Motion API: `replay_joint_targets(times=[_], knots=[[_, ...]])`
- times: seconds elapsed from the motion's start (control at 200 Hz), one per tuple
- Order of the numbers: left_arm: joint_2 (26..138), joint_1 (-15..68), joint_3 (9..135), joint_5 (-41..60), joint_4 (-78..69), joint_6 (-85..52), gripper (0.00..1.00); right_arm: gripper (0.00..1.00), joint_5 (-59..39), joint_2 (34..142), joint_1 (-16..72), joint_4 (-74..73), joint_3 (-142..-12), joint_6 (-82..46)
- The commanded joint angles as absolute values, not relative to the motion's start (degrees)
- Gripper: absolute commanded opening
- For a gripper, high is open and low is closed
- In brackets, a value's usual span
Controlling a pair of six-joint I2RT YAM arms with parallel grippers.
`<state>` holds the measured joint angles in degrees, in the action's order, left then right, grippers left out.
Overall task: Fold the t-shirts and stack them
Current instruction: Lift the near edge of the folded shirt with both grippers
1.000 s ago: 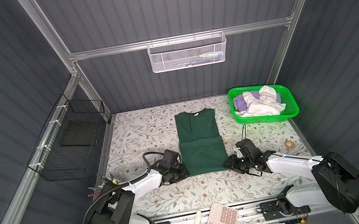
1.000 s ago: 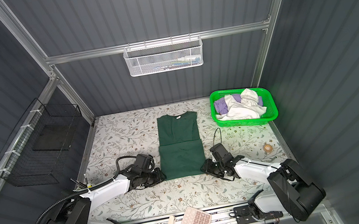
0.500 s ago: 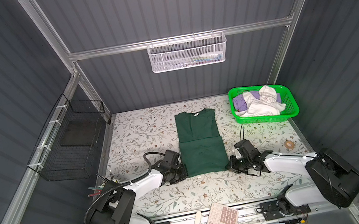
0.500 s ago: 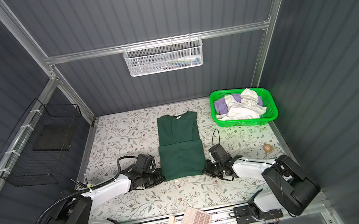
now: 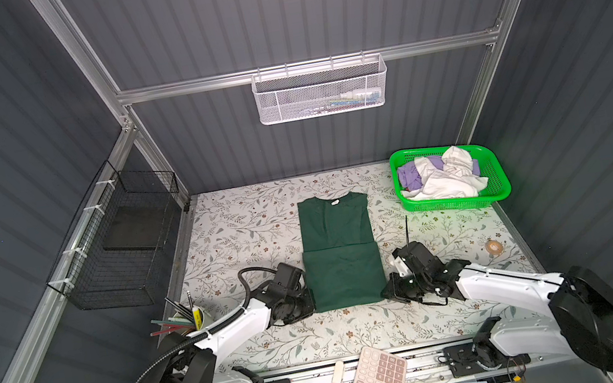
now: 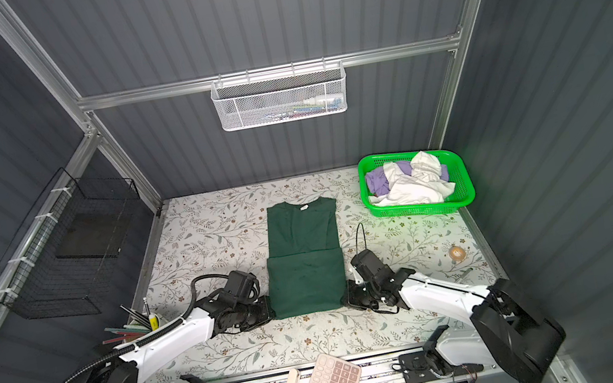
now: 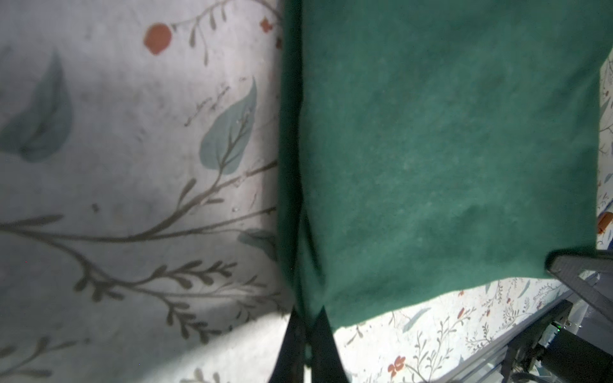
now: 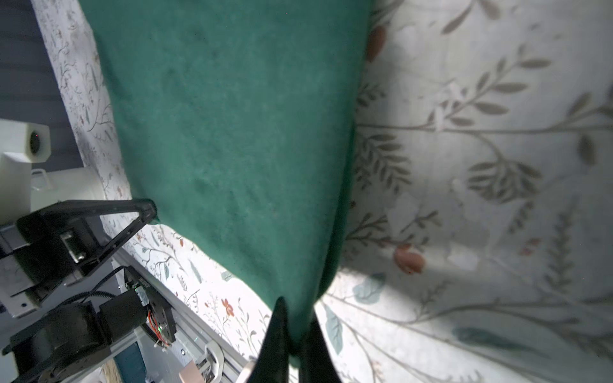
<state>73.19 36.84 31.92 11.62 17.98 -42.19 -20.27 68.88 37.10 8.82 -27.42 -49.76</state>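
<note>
Right now your left gripper (image 5: 312, 305) is clamped on the near left corner of the dark green t-shirt (image 5: 338, 238), and your right gripper (image 5: 384, 294) is clamped on the near right corner. Each wrist view confirms it: green cloth is pinched between the closed black fingers (image 7: 292, 348) on the left, and likewise between the fingers (image 8: 277, 341) on the right. The shirt lies flat in the middle of the floral tablecloth (image 5: 243, 228), folded into a narrow column with its collar and white neck label (image 5: 335, 202) at the far end. Its near half shows as a doubled layer with a straight edge across the middle. You can see both arms low on the table, one on each side of that near half. The white t-shirts (image 5: 449, 183) and a lavender t-shirt (image 5: 408, 177) sit crumpled in the bright green basket (image 5: 500, 179) at the far right corner, well apart from the grippers. A calculator (image 5: 378, 378) rests on the front rail.
</note>
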Motion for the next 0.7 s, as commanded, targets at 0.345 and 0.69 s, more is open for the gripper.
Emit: replay_joint_targets(times=[0.345,0.69], knots=[[57.48,38.79,29.76,12.76,31.33,-42.28,0.00,0.08,-13.77,55.57,42.97,17.31,-25.39,-56.57],[49.47,39.35,32.73,11.27,39.12,-44.20,0.00,0.12,-10.87,51.75,47.80,21.09,-29.91,-57.68]])
